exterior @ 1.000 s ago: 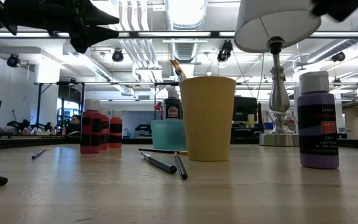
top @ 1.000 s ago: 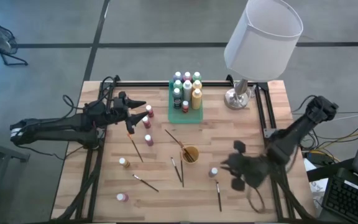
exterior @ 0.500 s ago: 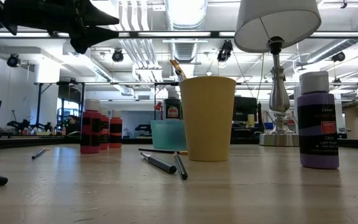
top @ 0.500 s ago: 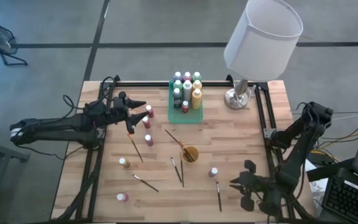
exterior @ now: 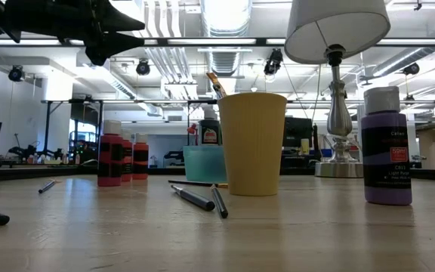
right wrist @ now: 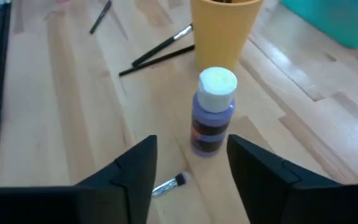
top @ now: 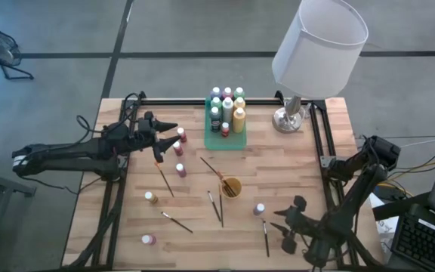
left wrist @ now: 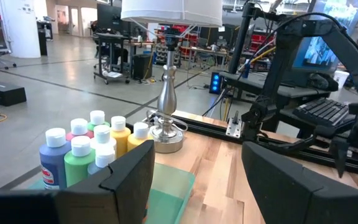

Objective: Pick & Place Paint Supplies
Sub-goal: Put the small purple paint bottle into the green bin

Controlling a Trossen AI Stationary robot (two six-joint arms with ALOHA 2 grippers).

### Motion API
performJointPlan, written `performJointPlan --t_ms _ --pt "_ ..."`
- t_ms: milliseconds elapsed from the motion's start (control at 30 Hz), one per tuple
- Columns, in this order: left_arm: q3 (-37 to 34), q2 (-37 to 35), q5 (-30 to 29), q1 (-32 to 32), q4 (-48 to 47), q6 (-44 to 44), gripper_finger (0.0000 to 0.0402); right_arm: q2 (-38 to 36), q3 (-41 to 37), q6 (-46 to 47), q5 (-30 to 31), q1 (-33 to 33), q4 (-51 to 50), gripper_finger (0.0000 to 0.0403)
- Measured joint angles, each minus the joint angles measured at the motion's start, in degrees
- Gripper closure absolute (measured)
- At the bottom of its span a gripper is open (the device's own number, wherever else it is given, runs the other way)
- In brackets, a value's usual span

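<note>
Right gripper [top: 287,224] hangs low over the near right part of the table, its two dark fingers [right wrist: 132,171] spread apart with nothing between them. Just beyond the fingertips stands the purple paint bottle [right wrist: 214,112], upright with its pale cap on, apart from both fingers. A paintbrush [top: 265,236] lies on the wood near that bottle, beside the gripper. Farther in stands the orange-yellow cup [top: 231,187] with a brush leaning in it, and two more brushes [top: 216,205] lie side by side near the cup.

Across the table, the left gripper [top: 171,134] hovers above the far left part, fingers wide and empty, near three small bottles [top: 180,153] standing on the wood. Its wrist view looks over the green tray [left wrist: 169,190], where a cluster of capped bottles [left wrist: 92,149] stands upright: blue, green, yellow, pink. Two further bottles [top: 150,198] stand toward the near left edge, with another brush [top: 177,222] lying between them.

The wooden tabletop [top: 187,189] is pale butcher block with visible plank seams, framed by dark rails. A lamp [top: 308,57] with a white shade and a silver base stands at the far right corner. Beyond the table, the low view shows a large workshop with ceiling ducts, strip lights and benches, and grey floor surrounds the table.
</note>
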Motion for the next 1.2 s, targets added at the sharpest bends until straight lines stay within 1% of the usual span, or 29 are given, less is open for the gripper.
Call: performJointPlan --t_ms 133,267,500,700,833,1033,1200 --pt "0.00 -0.02 0.00 0.01 0.00 0.00 0.0154 1.65 -0.72 2.82 2.89 -0.42 -0.07 0.0184" --pt "0.00 -0.01 0.00 0.01 -0.13 0.00 0.0154 3.06 -1.42 5.22 5.37 -1.21 -0.11 0.0163" --pt "0.00 -0.02 0.02 0.00 -0.33 0.02 0.0154 5.06 -2.07 7.17 5.56 -3.30 0.01 0.0142" --pt "0.00 -0.01 0.00 0.02 -0.33 0.02 0.0154 5.29 -2.40 7.46 5.55 -4.03 0.84 0.0134" --pt "0.00 -0.01 0.00 0.02 -0.31 0.04 0.0154 5.29 -2.84 6.00 5.52 -4.08 3.72 0.0131" --pt "0.00 -0.02 0.00 0.00 -0.31 0.02 0.0154 5.29 -4.91 2.30 6.87 -5.01 9.82 0.0141" --pt "0.00 -0.01 0.00 0.00 -0.28 0.04 0.0154 5.29 -6.34 0.52 6.93 -6.49 12.73 0.0148"
